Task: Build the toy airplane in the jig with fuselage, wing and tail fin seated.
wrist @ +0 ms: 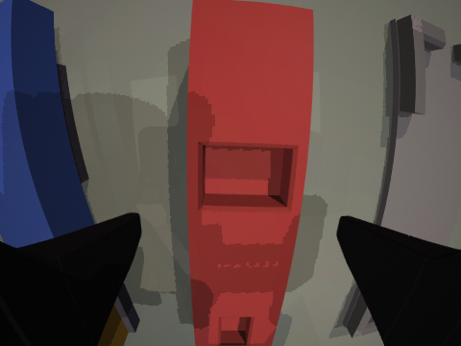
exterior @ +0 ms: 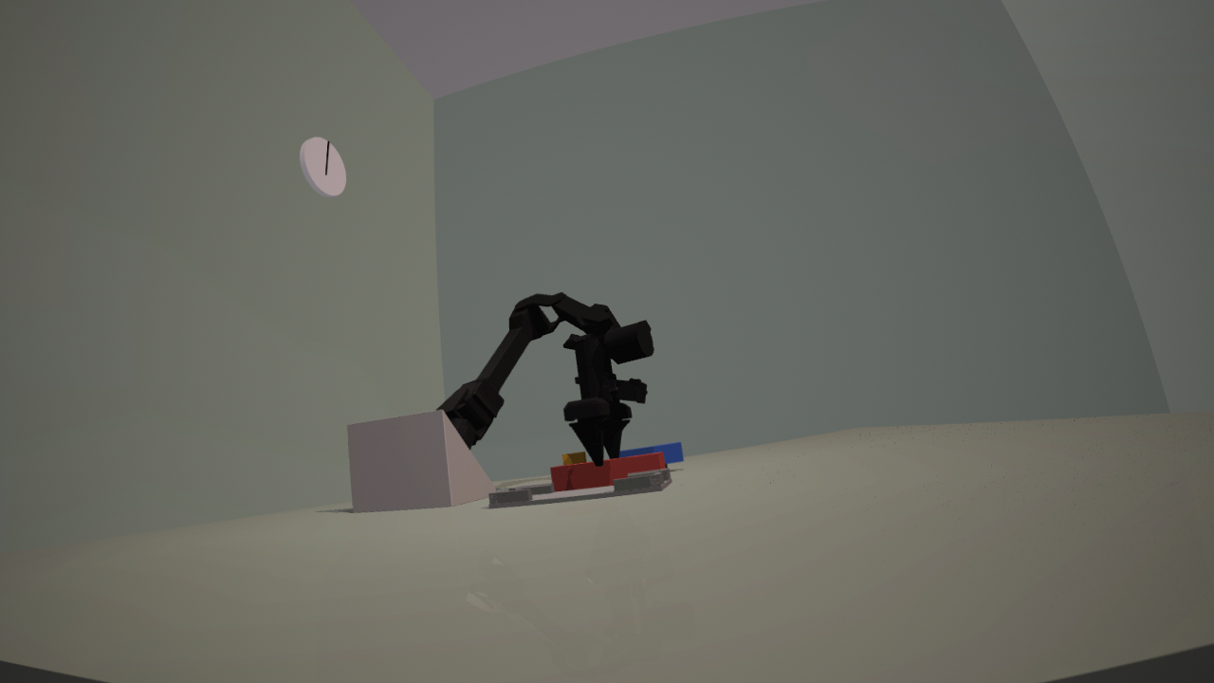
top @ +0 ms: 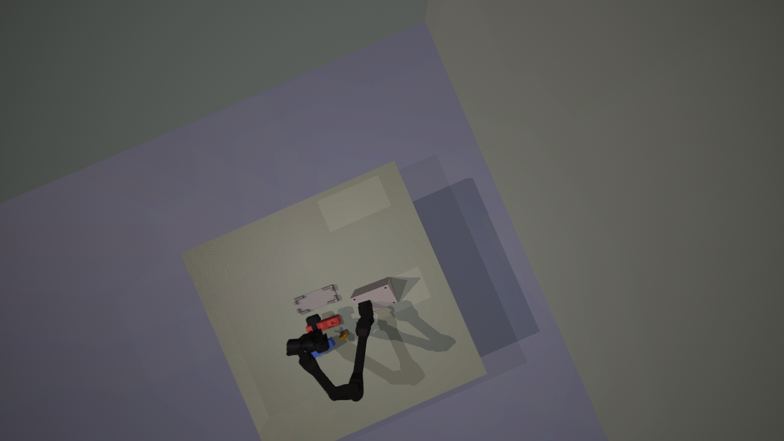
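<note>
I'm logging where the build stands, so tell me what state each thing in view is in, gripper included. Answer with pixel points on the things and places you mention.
Gripper [exterior: 607, 463] [wrist: 242, 227]: open, holding nothing, fingers either side of the red body.
Red body [top: 332, 322] [exterior: 585, 473] [wrist: 252, 86]: out of the jig, both sockets unfilled.
Jig [top: 318, 299] [exterior: 570, 494] [wrist: 424, 168]: nothing seated in it.
Blue block [top: 320, 354] [exterior: 666, 452] [wrist: 34, 144]: off the body.
Orange piece [top: 343, 335] [exterior: 574, 458] [wrist: 111, 332]: off the body.

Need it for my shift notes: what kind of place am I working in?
Probably a plain indoor room set up as a robot workstation: a round wall clock, a black arm, and a gray jig beside the red fuselage.
</note>
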